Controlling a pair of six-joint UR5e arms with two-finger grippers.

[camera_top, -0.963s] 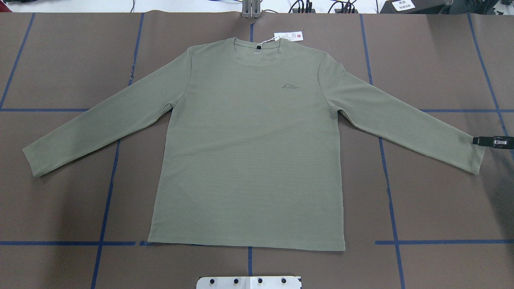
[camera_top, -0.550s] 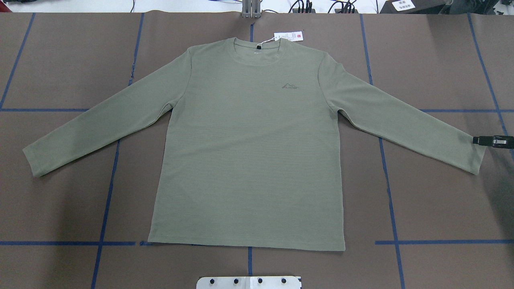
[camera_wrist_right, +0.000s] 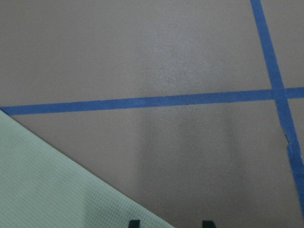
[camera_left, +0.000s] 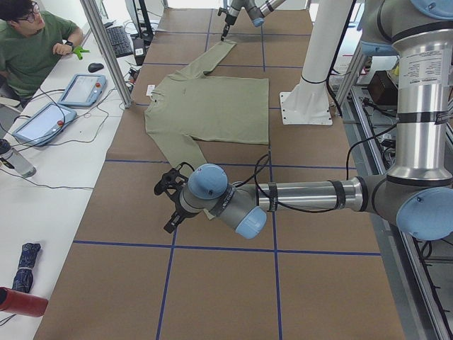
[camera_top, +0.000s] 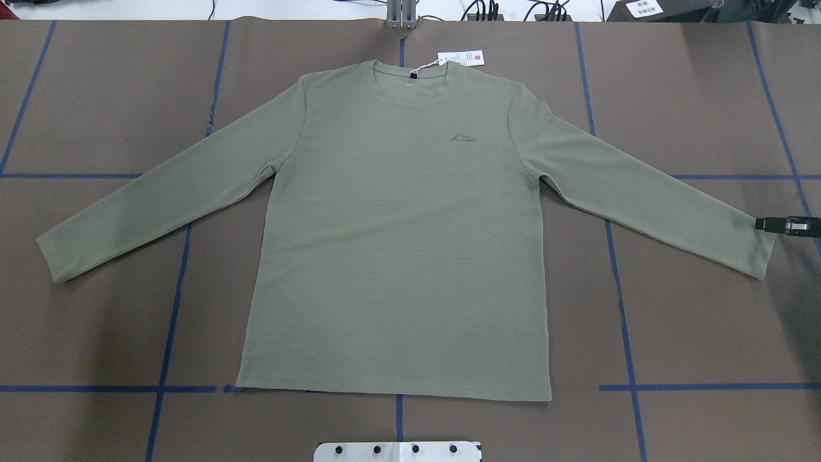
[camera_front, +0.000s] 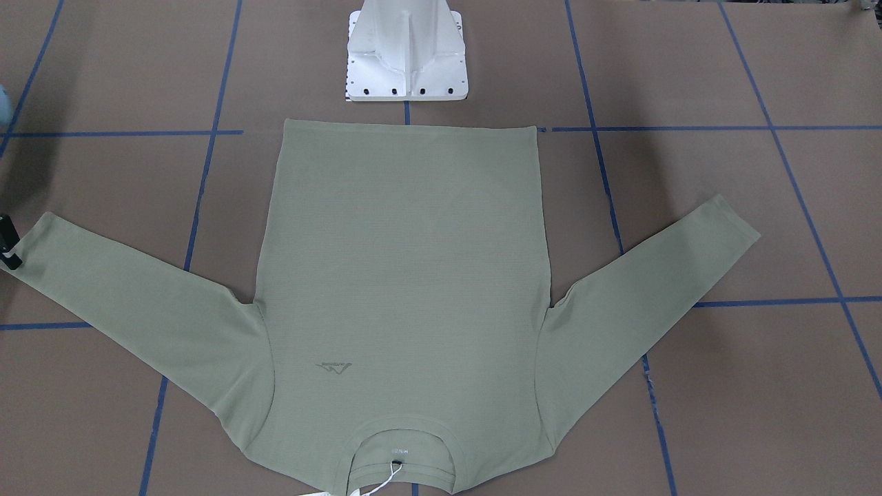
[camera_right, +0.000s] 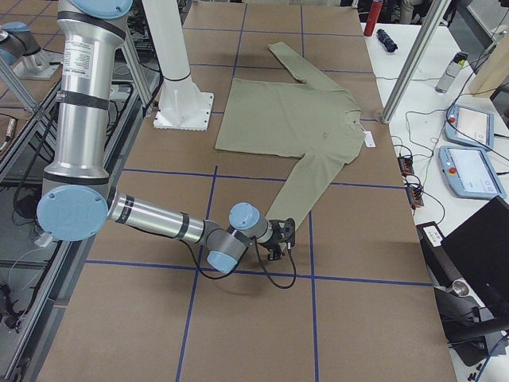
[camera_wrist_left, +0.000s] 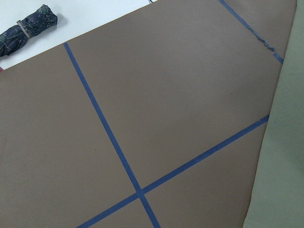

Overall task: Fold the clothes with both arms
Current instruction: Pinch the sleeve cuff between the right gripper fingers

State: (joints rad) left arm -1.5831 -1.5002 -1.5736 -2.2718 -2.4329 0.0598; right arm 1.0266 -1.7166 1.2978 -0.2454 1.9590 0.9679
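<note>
Finding: no material change over the last second. In the overhead view the shirt (camera_top: 397, 244) lies exactly as before, spread flat and face-up in the middle of the bench (camera_top: 96, 96), neck away from the robot, hem towards it, both sleeves angled outward, and the hang tag (camera_top: 460, 57) just beyond the collar. The right claw (camera_top: 763, 224) remains at the cuff of the right-hand sleeve (camera_top: 760, 253), its position all but unaltered. Its wrist camera shows the two fingertips (camera_wrist_right: 134, 223) apart, one over the fabric edge and the other over bare bench, so the claw is open and grips nothing. The left claw (camera_left: 170, 205) appears only in the left side view, low and near the end of the left-hand sleeve (camera_top: 54, 256); it is wide open. Assessment: folding has not started, no fold is present, and the pause reads as final alignment before the cuffs are taken. Containers: none stands on the bench. A bottle (camera_left: 14, 157) rests on the side table, and its contents cannot be made out.
</note>
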